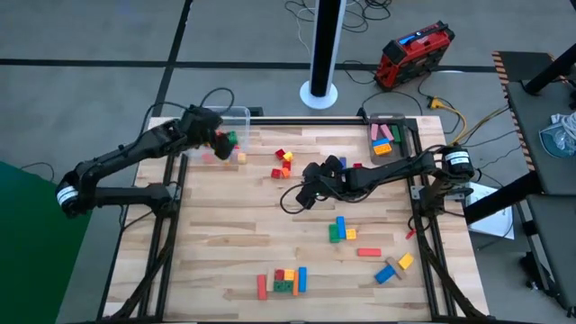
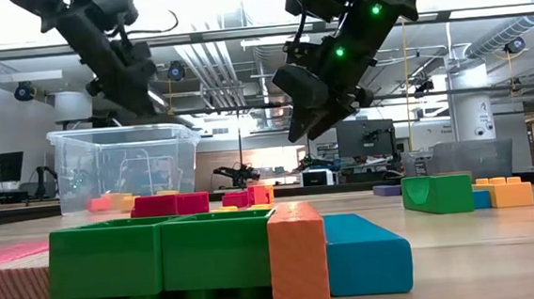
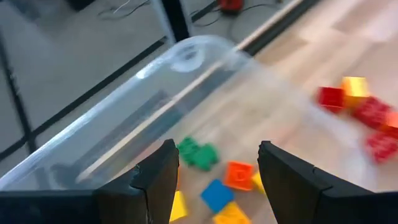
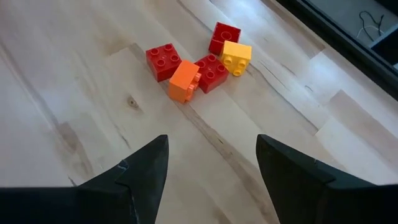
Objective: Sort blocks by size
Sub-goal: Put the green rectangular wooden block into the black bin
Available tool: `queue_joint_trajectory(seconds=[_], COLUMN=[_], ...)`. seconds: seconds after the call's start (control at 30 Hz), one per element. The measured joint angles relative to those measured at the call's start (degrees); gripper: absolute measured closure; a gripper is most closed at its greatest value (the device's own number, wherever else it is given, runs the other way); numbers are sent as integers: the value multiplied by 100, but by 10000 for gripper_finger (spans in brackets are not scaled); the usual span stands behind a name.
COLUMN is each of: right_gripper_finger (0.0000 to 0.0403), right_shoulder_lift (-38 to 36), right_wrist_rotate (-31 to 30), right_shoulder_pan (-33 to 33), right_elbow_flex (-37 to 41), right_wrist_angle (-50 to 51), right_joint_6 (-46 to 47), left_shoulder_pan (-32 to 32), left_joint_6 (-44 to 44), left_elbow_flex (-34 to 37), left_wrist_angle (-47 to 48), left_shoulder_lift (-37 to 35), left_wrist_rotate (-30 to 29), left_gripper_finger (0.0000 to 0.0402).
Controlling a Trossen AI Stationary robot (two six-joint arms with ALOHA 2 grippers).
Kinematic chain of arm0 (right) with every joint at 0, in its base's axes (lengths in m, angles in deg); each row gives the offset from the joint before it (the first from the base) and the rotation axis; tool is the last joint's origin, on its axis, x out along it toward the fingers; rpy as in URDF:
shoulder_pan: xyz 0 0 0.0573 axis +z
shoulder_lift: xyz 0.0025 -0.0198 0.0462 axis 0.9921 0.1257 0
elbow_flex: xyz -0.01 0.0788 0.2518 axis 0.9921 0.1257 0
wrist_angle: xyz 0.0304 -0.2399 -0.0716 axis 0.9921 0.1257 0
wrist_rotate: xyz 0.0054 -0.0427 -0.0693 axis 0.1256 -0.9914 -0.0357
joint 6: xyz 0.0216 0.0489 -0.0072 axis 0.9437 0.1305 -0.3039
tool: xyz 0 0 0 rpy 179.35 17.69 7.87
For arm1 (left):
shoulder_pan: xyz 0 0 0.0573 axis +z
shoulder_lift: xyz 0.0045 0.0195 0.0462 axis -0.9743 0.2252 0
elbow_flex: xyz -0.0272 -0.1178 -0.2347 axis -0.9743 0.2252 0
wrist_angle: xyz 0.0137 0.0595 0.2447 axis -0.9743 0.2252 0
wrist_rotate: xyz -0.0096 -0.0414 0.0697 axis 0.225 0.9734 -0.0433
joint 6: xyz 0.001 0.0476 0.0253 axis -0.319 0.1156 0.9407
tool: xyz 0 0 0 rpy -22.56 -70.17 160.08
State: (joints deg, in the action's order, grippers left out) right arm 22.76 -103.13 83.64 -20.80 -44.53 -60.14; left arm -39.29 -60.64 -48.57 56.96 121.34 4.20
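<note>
**Right hand open above the counter**

The right hand [image 1: 304,192] hangs above the counter [image 1: 225,261] near its middle, fingers spread wide and empty. The cluster of small blocks [image 4: 198,58] lies ahead of it: three red studded cubes, one orange, one yellow, all touching or nearly so. In the high view that cluster [image 1: 283,164] sits at about 11 o'clock from the hand.

To do this step well, I would come straight down on a block and close across two flat sides so the neighbours are not dragged along.

The left hand [image 3: 214,177] is also open and empty, over the clear tub [image 1: 236,115] at the counter's 10 o'clock corner; green, orange, blue and yellow small blocks lie inside it.

Other blocks are scattered: a blue-green-yellow group [image 1: 341,229] at 4 o'clock from centre, a red, green, orange and blue set [image 1: 283,281] at 6 o'clock, and long bars in a tray [image 1: 403,132] at 1 o'clock.
</note>
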Motion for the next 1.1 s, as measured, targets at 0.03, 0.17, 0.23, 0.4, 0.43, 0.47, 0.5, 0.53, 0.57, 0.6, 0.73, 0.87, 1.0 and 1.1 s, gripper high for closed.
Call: queue_joint_trajectory(seconds=[0.03,0.17,0.23,0.4,0.43,0.47,0.5,0.53,0.57,0.6,0.73,0.87,1.0,1.1], right_gripper_finger=[177,193,203,228,233,239,244,250,256,263,299,343,386,390], right_shoulder_lift=[0,0,0,0,0,0,0,0,0,0,0,0,0,0], right_wrist_rotate=[0,0,0,128,131,140,209,333,460,587,1239,2138,2990,3107], right_shoulder_pan=[0,0,2,2,2,2,2,2,1,3,100,314,720,1165], right_elbow_flex=[5,22,24,28,28,28,28,28,24,13,-7,-24,-246,-506], right_wrist_angle=[1,6,4,15,37,70,113,162,237,323,382,420,1043,1977], right_joint_6=[16,220,282,522,582,650,720,810,917,990,1273,1320,1057,437], left_shoulder_pan=[-156,-833,-1212,-2211,-2414,-2607,-2797,-2968,-3140,-3297,-3760,-3947,-3952,-3952], left_joint_6=[0,-15,-42,-166,-201,-236,-282,-339,-387,-447,-532,-507,-452,-237], left_elbow_flex=[0,6,34,245,325,414,503,588,674,769,1110,1370,1491,1551], left_wrist_angle=[2,7,7,-94,-171,-248,-296,-335,-403,-517,-878,-1251,-1496,-1676], left_shoulder_lift=[-36,-159,-212,-323,-348,-375,-404,-430,-454,-484,-578,-624,-622,-622], left_wrist_rotate=[1,0,1,-351,-477,-598,-694,-789,-862,-939,-1151,-1161,-1164,-1164], left_gripper_finger=[205,205,205,205,205,205,205,205,205,205,205,205,205,205])
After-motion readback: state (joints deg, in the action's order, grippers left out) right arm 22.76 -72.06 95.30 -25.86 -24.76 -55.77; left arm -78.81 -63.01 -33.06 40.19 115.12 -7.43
